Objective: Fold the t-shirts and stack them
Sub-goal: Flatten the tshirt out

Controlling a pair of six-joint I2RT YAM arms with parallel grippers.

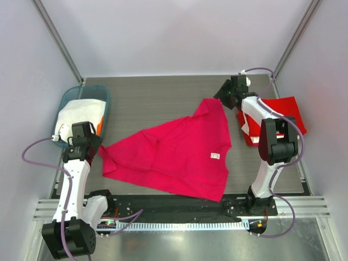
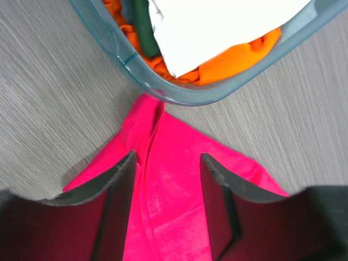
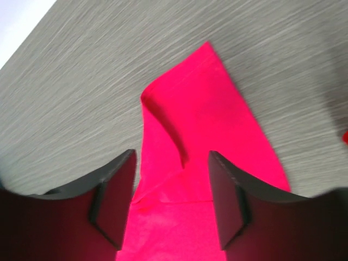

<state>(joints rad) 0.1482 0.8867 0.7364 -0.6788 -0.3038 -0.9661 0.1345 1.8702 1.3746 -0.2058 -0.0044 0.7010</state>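
Note:
A magenta-pink t-shirt (image 1: 174,152) lies spread across the middle of the table, with a white label showing near its right side. My left gripper (image 1: 98,147) hovers over the shirt's left corner, next to the basket. In the left wrist view its jaws (image 2: 167,163) stand open, and a creased strip of the pink cloth (image 2: 174,185) lies flat between them. My right gripper (image 1: 220,95) is over the shirt's far corner. Its jaws (image 3: 171,163) are open too, over a folded-back flap of the shirt (image 3: 206,109). A folded red t-shirt (image 1: 280,114) lies at the right, partly under the right arm.
A teal plastic basket (image 1: 106,95) stands at the left; its rim (image 2: 163,89) is just beyond the left fingertips. It holds white cloth (image 2: 217,27), orange cloth (image 2: 239,54) and a dark green piece. Bare grey tabletop lies behind the shirt. Walls close in both sides.

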